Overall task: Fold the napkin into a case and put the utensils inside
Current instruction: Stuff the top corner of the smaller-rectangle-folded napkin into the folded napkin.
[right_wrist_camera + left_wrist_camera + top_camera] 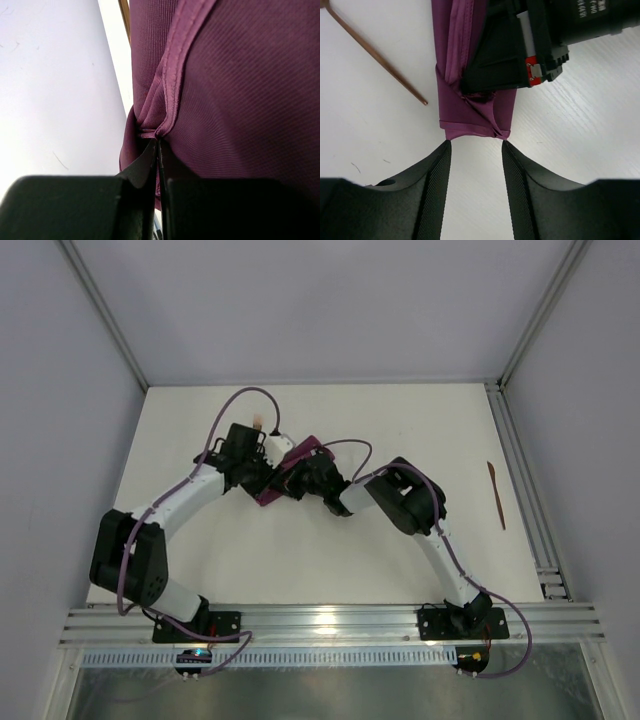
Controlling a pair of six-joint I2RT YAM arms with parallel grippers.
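- We found the case point(485, 115) lying on the table point(580, 150) straight ahead of the left gripper point(475, 150). Its near end lay just beyond the tips, with none of it between them.
- Ahead and to the left of that gripper, the fork point(375, 57) lay on the table beside the case, apart from it, slanting away leftward.
- Farther ahead, the right gripper point(158, 150) sat on the case, a fold of it pinched between its jaws.
- From the right gripper, the case stretched ahead and rightward, with the table to its left.
- The other utensil point(496, 495) lay well behind the right gripper, near the table's right edge.
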